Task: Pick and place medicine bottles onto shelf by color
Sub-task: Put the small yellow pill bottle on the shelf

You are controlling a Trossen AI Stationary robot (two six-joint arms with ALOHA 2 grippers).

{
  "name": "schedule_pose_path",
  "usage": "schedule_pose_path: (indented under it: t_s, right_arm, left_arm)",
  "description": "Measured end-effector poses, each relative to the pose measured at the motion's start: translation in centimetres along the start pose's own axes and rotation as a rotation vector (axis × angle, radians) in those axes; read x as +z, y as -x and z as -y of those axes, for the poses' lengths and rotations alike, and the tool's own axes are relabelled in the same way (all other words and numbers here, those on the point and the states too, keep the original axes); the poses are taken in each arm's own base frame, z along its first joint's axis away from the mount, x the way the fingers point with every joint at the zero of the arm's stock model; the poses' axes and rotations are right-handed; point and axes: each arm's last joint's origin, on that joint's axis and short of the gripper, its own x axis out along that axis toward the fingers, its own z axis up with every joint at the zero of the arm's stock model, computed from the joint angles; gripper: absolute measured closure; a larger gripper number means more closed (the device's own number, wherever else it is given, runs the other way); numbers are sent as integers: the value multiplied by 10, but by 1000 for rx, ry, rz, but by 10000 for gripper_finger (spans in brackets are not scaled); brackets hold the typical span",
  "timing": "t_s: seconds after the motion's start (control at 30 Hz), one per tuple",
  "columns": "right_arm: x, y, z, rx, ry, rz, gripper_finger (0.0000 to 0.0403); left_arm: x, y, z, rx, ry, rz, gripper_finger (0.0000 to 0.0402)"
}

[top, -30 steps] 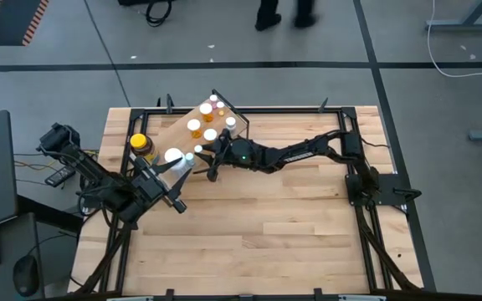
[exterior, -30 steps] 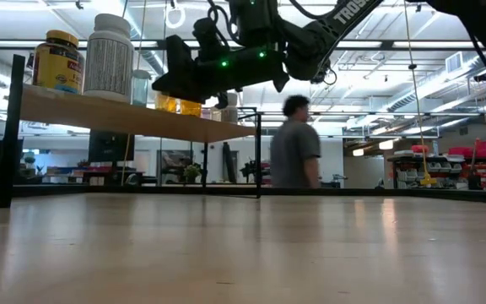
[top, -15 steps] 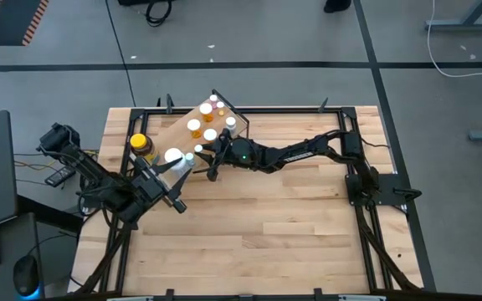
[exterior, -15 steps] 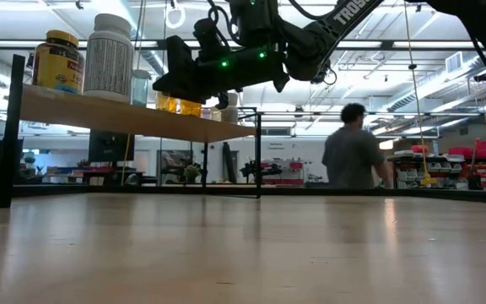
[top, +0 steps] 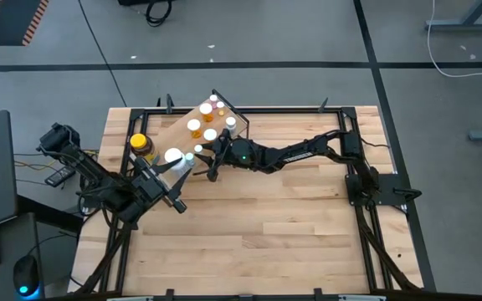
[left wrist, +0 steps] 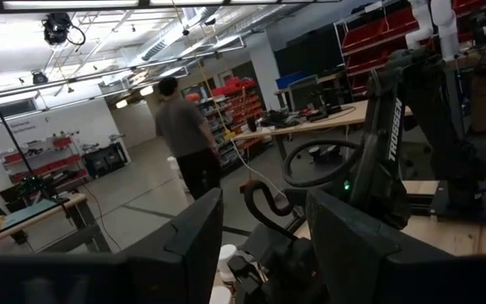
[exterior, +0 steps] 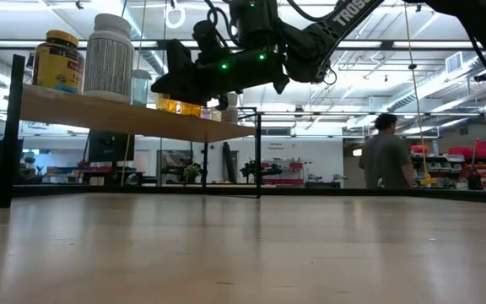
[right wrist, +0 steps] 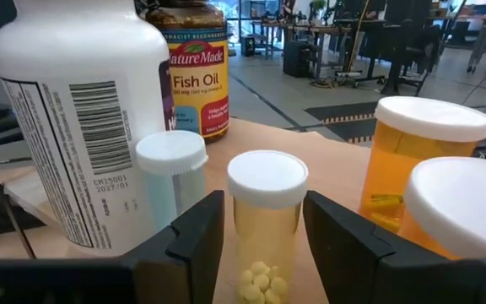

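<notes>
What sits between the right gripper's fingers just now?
In the right wrist view, a clear vial with a white cap and pale pills stands on the shelf, between the right gripper's open fingers, not yet clamped.

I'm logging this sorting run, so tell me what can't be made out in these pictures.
- Right gripper: right wrist view shows its fingers either side of a clear vial with white pills; contact is unclear, the picture's bottom edge cuts it off.
- Left gripper: open, empty; in the high view it covers part of the shelf.
- Small bottles: colours too small in the high view.
- White bottle: label text partly turned away.
</notes>
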Motion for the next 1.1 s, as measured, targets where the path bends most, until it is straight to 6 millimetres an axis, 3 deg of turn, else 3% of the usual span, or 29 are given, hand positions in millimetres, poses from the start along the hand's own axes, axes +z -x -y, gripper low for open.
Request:
schedule_pose_path:
  t_s: [0.53, 1.1]
  right_arm:
    - [0, 1, -4, 7, 5, 1, 230]
    - [-1, 7, -26, -59, 98, -28, 228]
  left_arm:
    - [-1, 0, 0, 12, 0, -19, 221]
    - [0, 4, 0, -5, 2, -17, 225]
